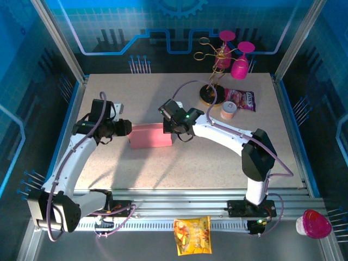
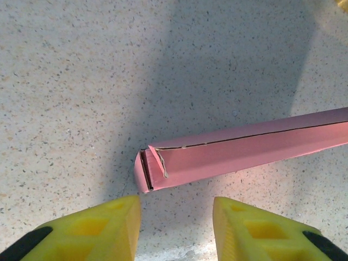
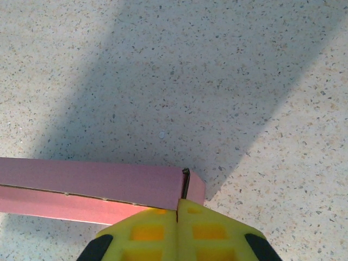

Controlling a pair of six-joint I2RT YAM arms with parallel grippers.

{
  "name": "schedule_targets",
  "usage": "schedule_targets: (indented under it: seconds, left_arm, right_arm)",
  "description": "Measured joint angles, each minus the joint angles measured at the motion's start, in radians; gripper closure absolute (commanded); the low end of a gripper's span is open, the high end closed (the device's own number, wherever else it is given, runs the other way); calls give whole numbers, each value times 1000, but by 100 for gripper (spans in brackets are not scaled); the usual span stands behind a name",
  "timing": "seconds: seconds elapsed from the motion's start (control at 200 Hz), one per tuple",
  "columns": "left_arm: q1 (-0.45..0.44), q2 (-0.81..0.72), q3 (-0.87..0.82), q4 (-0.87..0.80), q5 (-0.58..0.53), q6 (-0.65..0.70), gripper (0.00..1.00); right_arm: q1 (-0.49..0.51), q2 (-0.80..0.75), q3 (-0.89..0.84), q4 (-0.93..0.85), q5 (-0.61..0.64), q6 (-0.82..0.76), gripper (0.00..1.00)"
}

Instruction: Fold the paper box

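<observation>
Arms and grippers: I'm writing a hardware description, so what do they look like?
The left arm and right arm have white links, black joints and purple cables. The left gripper and right gripper have chunky yellow fingers with recessed pockets and black patches.

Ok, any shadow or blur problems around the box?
Top external: evenly lit, sharp, soft shadows on the speckled tabletop. Left wrist: broad shadow over the end of the folded pink cardboard box, crisp. Right wrist: diagonal shadow band, box edge sharp.
</observation>
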Motion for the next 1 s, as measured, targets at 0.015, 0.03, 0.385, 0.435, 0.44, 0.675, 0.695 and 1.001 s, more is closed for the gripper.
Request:
schedule_targets:
  seconds: [0.015, 0.03, 0.385, 0.435, 0.44, 0.675, 0.695, 1.001]
  left_arm:
    - [0, 5, -1, 2, 1, 0, 59]
    - [0, 11, -1, 3, 1, 0, 59]
    - [0, 97, -1, 52, -3, 2, 73]
    - [0, 103, -1, 55, -7, 1, 76]
    - [0, 104, -1, 55, -7, 2, 76]
    - [0, 117, -1, 57, -29, 18, 86]
    - [0, 118, -1, 57, -31, 22, 86]
    - [0, 126, -1, 56, -67, 50, 93]
  right_arm:
    - [0, 0, 0, 0, 0, 0, 100]
    - [0, 0, 0, 0, 0, 0, 100]
    - [-2, 1, 2, 0, -3, 0, 100]
    - [-2, 1, 2, 0, -4, 0, 100]
    - [-2, 1, 2, 0, -4, 0, 100]
    - [-6, 3, 4, 1, -11, 0, 100]
    - [-6, 3, 4, 1, -11, 0, 100]
    - [-6, 7, 8, 2, -19, 0, 100]
